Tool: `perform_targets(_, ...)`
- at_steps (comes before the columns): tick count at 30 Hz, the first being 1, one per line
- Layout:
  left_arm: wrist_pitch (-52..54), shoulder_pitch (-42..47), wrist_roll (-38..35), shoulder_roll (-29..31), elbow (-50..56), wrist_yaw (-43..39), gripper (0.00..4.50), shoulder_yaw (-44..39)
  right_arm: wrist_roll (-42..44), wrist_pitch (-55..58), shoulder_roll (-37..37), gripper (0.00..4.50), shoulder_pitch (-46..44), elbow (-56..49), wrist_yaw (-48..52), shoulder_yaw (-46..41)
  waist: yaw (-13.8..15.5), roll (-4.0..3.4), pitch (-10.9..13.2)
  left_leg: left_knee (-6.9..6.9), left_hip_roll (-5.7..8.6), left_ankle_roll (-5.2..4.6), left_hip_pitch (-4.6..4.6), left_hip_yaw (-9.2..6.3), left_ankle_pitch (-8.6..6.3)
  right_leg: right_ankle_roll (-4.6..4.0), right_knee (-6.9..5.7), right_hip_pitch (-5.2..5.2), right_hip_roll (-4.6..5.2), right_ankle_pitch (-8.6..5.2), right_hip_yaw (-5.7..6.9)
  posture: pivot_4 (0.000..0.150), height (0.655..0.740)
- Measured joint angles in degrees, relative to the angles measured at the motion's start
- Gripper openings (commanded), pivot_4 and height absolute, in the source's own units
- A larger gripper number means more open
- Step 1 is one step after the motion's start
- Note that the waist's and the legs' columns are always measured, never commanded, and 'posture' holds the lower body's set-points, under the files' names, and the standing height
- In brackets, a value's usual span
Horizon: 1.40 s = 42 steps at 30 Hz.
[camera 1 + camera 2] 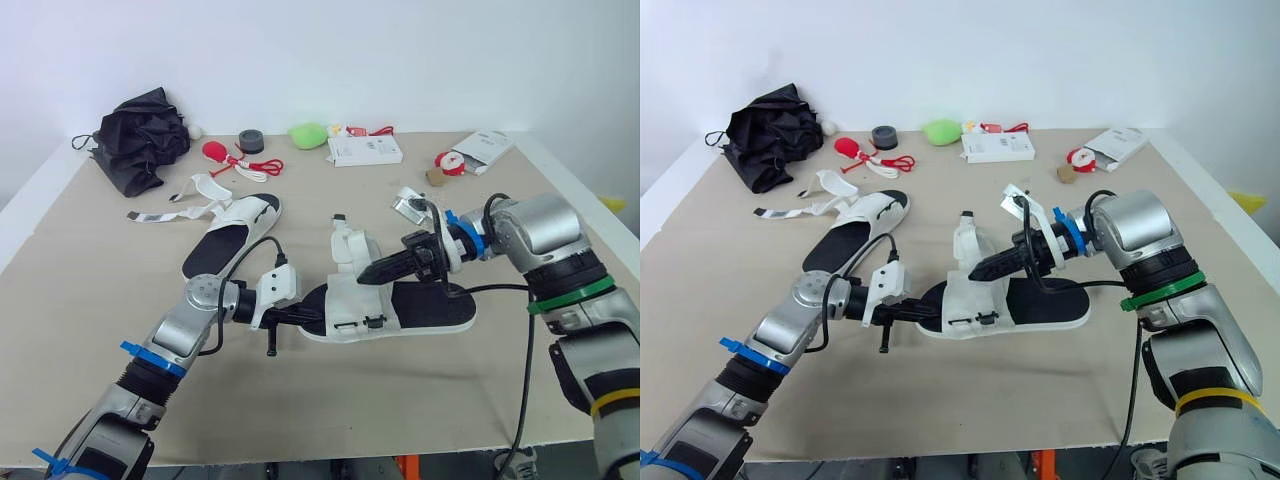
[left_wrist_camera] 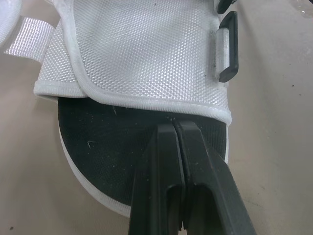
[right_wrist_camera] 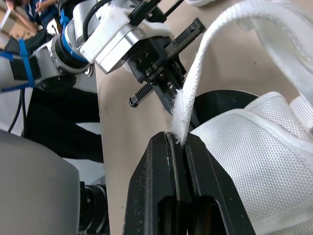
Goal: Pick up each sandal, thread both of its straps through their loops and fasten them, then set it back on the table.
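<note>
Beige table [image 1: 80, 300] holds the sandal [image 1: 420, 305]; my left gripper [image 2: 177, 126], fingers pressed together, rests on its insole [image 2: 98, 142]; my right gripper [image 3: 177, 137] pinches its strap [image 3: 195, 88].

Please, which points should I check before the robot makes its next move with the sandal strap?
1. Left gripper holding the near sandal: cannot tell; it is shut, tips over the toe end.
2. Right gripper shut on the strap: ok.
3. Strap through the black loop: not ok, its end is free.
4. Far sandal fastened: not ok, straps lie open.
</note>
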State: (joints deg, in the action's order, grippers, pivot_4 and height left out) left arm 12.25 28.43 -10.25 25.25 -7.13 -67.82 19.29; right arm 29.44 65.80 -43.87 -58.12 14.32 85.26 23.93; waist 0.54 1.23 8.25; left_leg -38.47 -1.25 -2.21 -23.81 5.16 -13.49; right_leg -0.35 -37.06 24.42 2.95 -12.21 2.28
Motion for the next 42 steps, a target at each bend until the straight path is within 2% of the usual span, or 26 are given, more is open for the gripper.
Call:
perform_targets(12,0.0,-0.06,0.0,-0.11,-0.01,0.08,0.0,0.08,-1.67,-1.99,-2.05,0.03,3.91,-5.76,1.19,3.36,0.0,0.0,0.0,0.0,0.0,0.0,-0.01,0.0,0.0,0.03,0.01,0.01,0.01,-0.09,0.0,0.15,0.74)
perform_targets(15,0.0,-0.09,0.0,-0.11,0.0,0.04,0.0,0.07,-1.75,-3.47,-2.21,0.99,5.75,-6.87,0.37,2.69,0.01,0.0,0.0,0.0,0.0,0.01,0.0,0.0,0.0,0.2,0.01,0.0,0.01,-0.15,0.0,0.15,0.74)
perform_targets(17,0.01,-0.18,0.0,-0.05,0.0,0.04,0.0,-0.03,-2.5,-5.06,-1.45,2.05,7.13,-6.09,-1.63,1.95,0.01,-0.01,0.01,0.0,0.0,0.0,0.0,0.0,0.0,0.19,0.01,0.0,0.01,-0.15,-0.02,0.15,0.74)
perform_targets(18,0.01,-0.18,0.0,-0.03,0.0,0.04,0.0,-0.04,-2.49,-5.13,-1.33,2.31,7.22,-5.98,-1.77,1.85,0.01,-0.01,0.01,0.0,0.0,0.0,0.0,0.0,0.0,0.19,0.01,0.0,0.01,-0.15,-0.01,0.15,0.74)
perform_targets(21,0.01,-0.23,0.0,-0.03,0.0,0.03,0.0,-0.04,-1.59,-4.72,-1.77,3.72,7.07,-6.23,-1.6,-0.37,0.01,-0.01,0.01,0.0,0.0,0.0,0.0,0.0,0.0,0.19,0.01,0.0,0.01,-0.15,-0.01,0.15,0.74)
perform_targets(25,0.01,-0.16,-0.02,-0.07,0.05,-0.05,0.0,0.01,0.38,-2.79,-5.24,3.72,7.19,-9.47,-0.91,-2.79,0.02,-0.04,0.03,0.02,0.0,0.01,-0.04,0.0,-0.01,0.11,0.01,0.04,0.03,-0.16,0.0,0.15,0.74)
perform_targets(29,0.03,-0.23,-0.02,-0.05,0.11,-0.03,0.0,-0.03,3.97,-1.59,-8.75,3.72,10.39,-16.34,-3.02,-11.07,0.05,-0.03,0.03,0.06,0.0,0.03,-0.01,-0.05,-0.02,0.01,0.02,0.01,0.03,-0.29,0.04,0.15,0.74)
perform_targets(33,0.07,-0.52,-0.12,-0.21,0.84,-0.01,0.0,0.05,10.41,2.02,-14.98,3.72,26.17,-33.97,-7.1,-23.79,0.36,0.04,0.03,0.11,-0.01,0.16,-0.02,-0.2,-0.12,0.04,0.05,-0.09,0.09,-0.35,0.23,0.15,0.74)
perform_targets(36,0.1,-0.37,-0.13,0.36,0.71,-0.14,0.0,-0.09,11.82,2.63,-15.89,3.72,37.24,-43.18,-11.8,-27.86,0.06,0.01,0.0,0.12,-0.01,0.18,0.09,-0.16,-0.18,0.49,0.04,-0.17,0.08,-0.63,0.17,0.15,0.74)
perform_targets(39,0.11,-0.3,-0.12,0.21,0.37,0.0,0.0,-0.02,11.25,1.15,-14.24,3.72,45.52,-47.72,-17.93,-29.54,0.09,0.04,0.02,0.07,-0.01,0.17,0.2,-0.15,-0.17,0.48,0.04,-0.28,0.07,-0.71,0.15,0.15,0.74)
perform_targets(42,0.12,-0.11,-0.1,0.18,-0.14,0.08,0.0,0.0,10.76,-0.1,-11.95,3.72,48.89,-48.13,-23.31,-31.25,-0.01,0.07,0.04,0.06,0.0,0.13,0.37,-0.07,-0.13,0.54,0.05,-0.4,0.07,-0.69,0.06,0.15,0.74)
